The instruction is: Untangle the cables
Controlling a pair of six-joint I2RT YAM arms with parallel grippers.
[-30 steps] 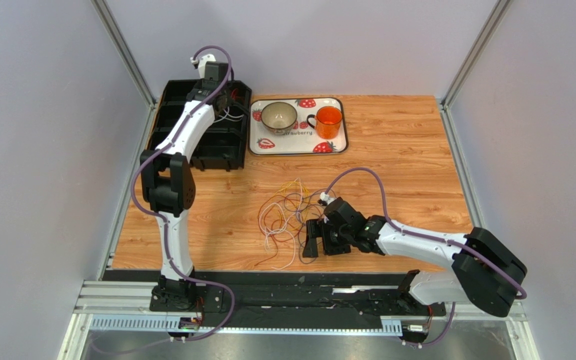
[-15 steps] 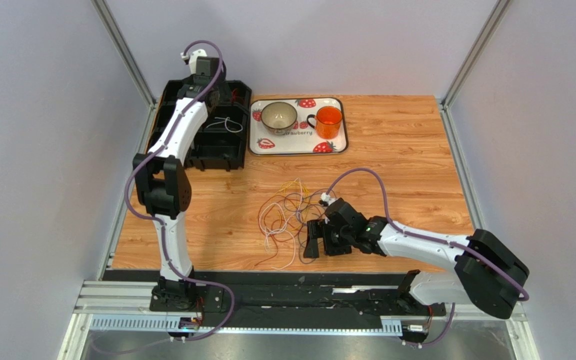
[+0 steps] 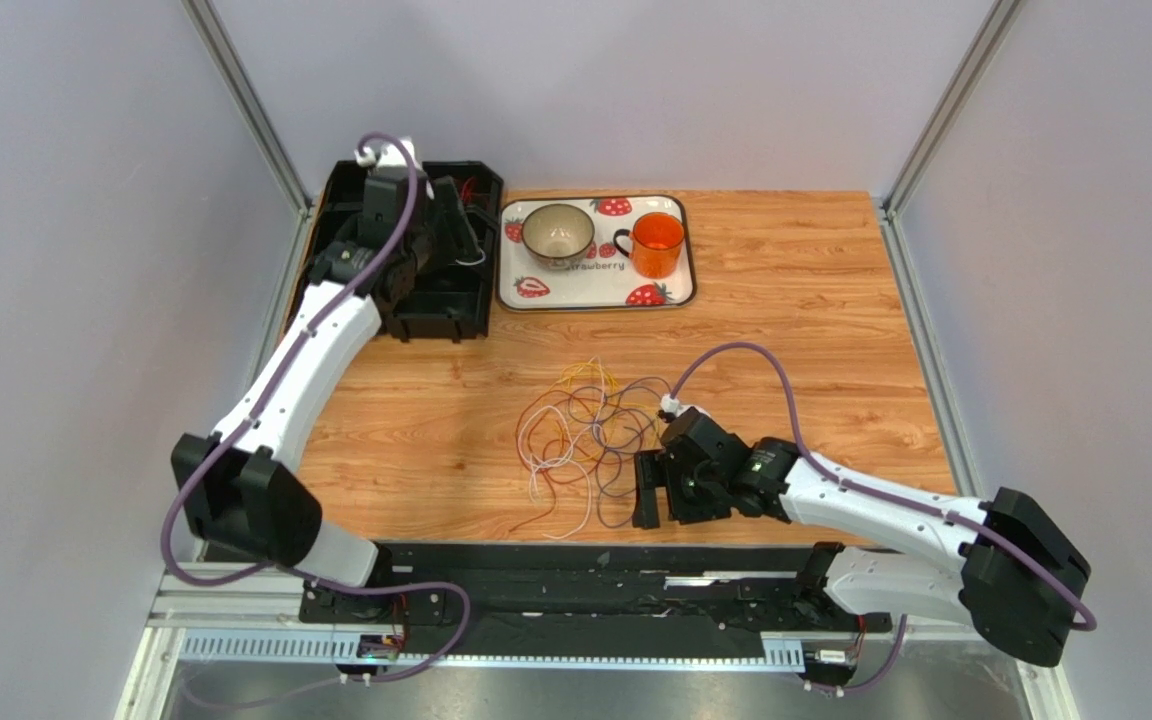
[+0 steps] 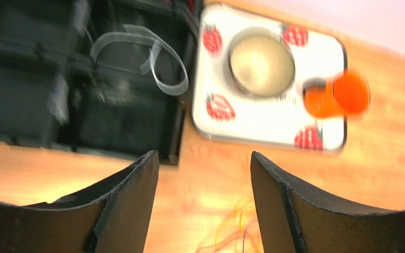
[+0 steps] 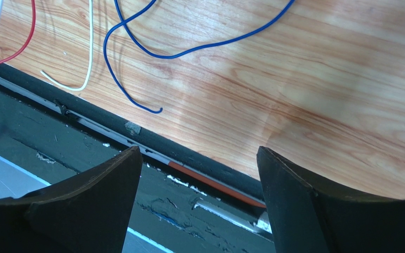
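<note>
Tangled heap of thin coloured wire cables (image 3: 582,435) mid wooden tabletop (image 3: 838,330), just left of right pincer (image 3: 647,492). Holds nothing in either pincer: right fingers apart near tabletop's front edge, left pincer (image 4: 203,155) apart above black plastic bin (image 3: 455,312) containing one white strand (image 4: 141,52).

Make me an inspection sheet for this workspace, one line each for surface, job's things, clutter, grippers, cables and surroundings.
Surface: wooden table, bare grain showing on the right.
Job's things: cables in a loose multicoloured tangle mid-table; one white strand lies in the black bin.
Clutter: strawberry tray holding a bowl and an orange mug.
Grippers: left gripper open, empty, by the bin; right gripper open, empty, at the table's near edge beside the tangle.
Cables: mauve hoses run along both arms.
Surroundings: grey walls, metal frame posts.
</note>
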